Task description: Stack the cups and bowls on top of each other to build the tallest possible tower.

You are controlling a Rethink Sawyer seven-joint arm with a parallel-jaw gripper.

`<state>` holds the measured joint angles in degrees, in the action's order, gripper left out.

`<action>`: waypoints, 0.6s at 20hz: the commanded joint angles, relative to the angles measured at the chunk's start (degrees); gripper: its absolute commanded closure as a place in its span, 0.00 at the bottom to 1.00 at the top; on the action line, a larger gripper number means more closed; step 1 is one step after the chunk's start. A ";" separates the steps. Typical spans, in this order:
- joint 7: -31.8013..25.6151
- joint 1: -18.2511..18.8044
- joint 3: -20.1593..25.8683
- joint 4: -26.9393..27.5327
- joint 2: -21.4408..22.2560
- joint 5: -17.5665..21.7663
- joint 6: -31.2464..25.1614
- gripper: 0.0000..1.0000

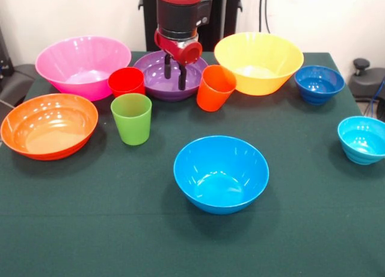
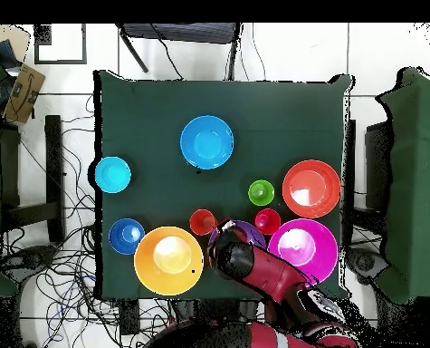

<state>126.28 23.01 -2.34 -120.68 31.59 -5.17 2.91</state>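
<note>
No tower is begun yet: the gripper (image 1: 175, 74), its jaws apart and empty, hangs over the purple bowl (image 1: 157, 81) between the red cup (image 1: 126, 81) and orange cup (image 1: 215, 87), so next it probably must lower and grasp its rim.

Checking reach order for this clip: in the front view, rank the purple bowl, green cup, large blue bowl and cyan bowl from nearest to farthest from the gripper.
1. purple bowl, directly beneath the gripper
2. green cup, front-left
3. large blue bowl, table centre
4. cyan bowl, right edge
</note>
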 commanded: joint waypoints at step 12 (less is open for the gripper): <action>5.15 3.12 9.10 6.24 -1.97 2.39 2.09 0.00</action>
<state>126.28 25.20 -0.68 -119.60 31.55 -5.03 2.91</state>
